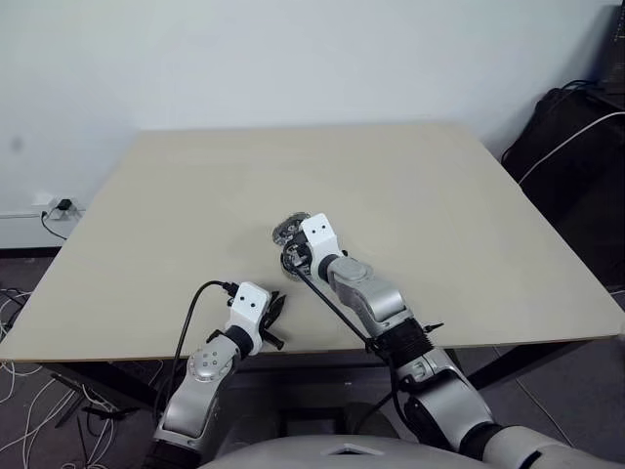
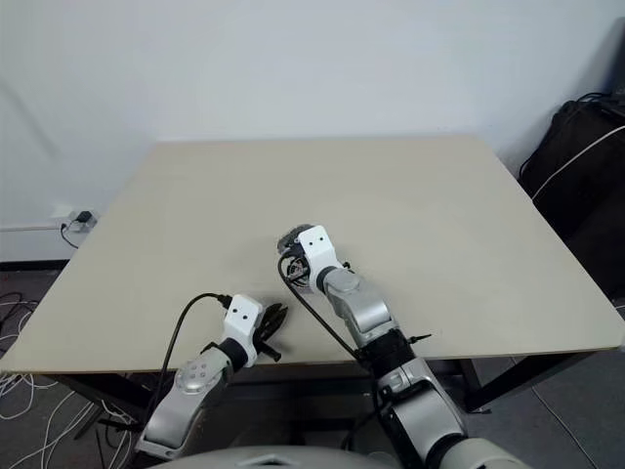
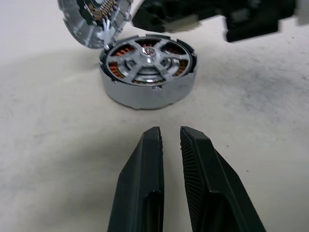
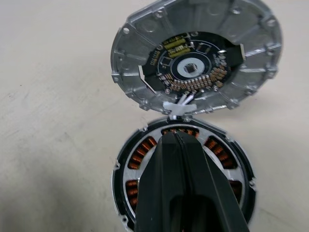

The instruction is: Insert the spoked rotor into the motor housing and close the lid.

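Beige tabletop, matte and bare across most of its width, set against a white wall.

Right gripper: black fingers pressed together with nothing between them, tips poised over the centre of the motor housing; cannot tell whether they touch it. Seen from the head cameras as a white wrist block reaching forward and leftward over the parts, near the table's middle.

Left gripper: fingers brought together with only a thin slit left, holding nothing, pointed at the housing from near the table's front edge, with bare tabletop between.

Motor housing: round silver puck lying flat on the table, copper-brown windings showing through gaps around a silver centre. Spoked rotor already seated inside it, silver spokes and hub level with the housing's top rim, dark rim just visible around them.

Lid: round silver-grey cap tilted up on edge just behind the housing, touching its far rim, tied to it by short white wires. Ribbed inner face turned toward the grippers, with a dark ring-shaped circuit board at its centre.

Black bag and white cable beyond the table's right side; wall socket with a black plug low at the left.
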